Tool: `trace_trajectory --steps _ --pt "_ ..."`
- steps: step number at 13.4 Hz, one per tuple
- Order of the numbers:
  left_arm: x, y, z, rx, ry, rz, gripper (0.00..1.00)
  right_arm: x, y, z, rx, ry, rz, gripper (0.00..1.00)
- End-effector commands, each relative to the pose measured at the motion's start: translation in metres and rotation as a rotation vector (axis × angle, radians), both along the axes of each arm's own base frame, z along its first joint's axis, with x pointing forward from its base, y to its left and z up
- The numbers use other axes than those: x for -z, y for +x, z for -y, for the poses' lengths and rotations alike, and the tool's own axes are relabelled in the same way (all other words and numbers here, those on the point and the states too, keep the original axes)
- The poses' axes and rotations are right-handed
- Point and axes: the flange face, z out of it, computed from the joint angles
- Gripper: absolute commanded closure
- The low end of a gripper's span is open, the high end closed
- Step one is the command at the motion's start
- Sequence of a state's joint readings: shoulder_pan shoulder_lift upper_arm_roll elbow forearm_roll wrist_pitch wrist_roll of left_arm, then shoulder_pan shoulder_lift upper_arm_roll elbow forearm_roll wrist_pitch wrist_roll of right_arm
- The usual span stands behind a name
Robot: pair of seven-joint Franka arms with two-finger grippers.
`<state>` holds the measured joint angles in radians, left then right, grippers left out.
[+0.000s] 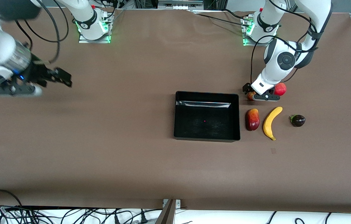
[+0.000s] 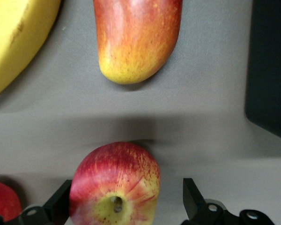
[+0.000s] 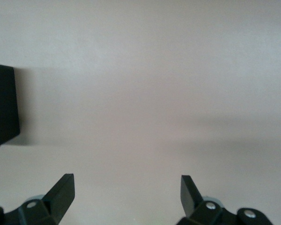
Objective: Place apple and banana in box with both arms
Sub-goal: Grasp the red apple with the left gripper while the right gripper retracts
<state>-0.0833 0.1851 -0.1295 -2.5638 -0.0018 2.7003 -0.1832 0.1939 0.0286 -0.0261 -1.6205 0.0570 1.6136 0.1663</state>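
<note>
My left gripper [image 2: 124,201] is down at the counter [image 1: 125,149], jaws spread wide around the apple [image 2: 114,185]. One finger [image 2: 61,199] sits right against the apple's side; the other finger [image 2: 192,197] stands clear of it with a gap between. The apple rests on the counter with its stem dimple turned toward my wrist camera, just beside a plain red round fruit [image 1: 280,89] and farther from the front camera than the elongated red-orange fruit [image 1: 252,119]. The banana [image 1: 271,122] lies on the counter between that elongated fruit and a small dark fruit [image 1: 298,120], near the left arm's end. The box [image 1: 206,137] sits on the counter just beside the elongated fruit, nothing in it.

My right gripper [image 3: 126,197] is moving through the air over bare counter near the right arm's end, well apart from the box, jaws open and holding nothing.
</note>
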Motion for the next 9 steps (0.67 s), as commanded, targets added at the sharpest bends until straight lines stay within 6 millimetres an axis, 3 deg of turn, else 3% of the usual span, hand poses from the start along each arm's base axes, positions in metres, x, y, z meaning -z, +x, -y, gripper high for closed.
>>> trace_trajectory --steps 1,3,4,6,9 --pt "-0.001 0.004 -0.005 0.023 0.001 0.013 0.17 0.002 -0.023 0.014 -0.047 -0.017 0.003 0.0" --pt "0.001 0.005 -0.019 0.015 0.01 0.003 0.71 0.0 -0.021 0.019 -0.062 -0.049 0.012 0.0" --pt "0.0 0.008 -0.029 0.042 0.015 0.007 0.88 -0.001 -0.021 0.02 -0.061 -0.05 0.014 0.0" --pt "-0.003 0.011 -0.037 0.072 0.016 0.014 0.99 -0.001 -0.018 0.02 -0.059 -0.05 0.015 0.0" --pt "-0.019 0.02 -0.035 0.072 0.017 0.046 1.0 -0.007 -0.007 0.018 -0.063 -0.074 0.04 0.0"
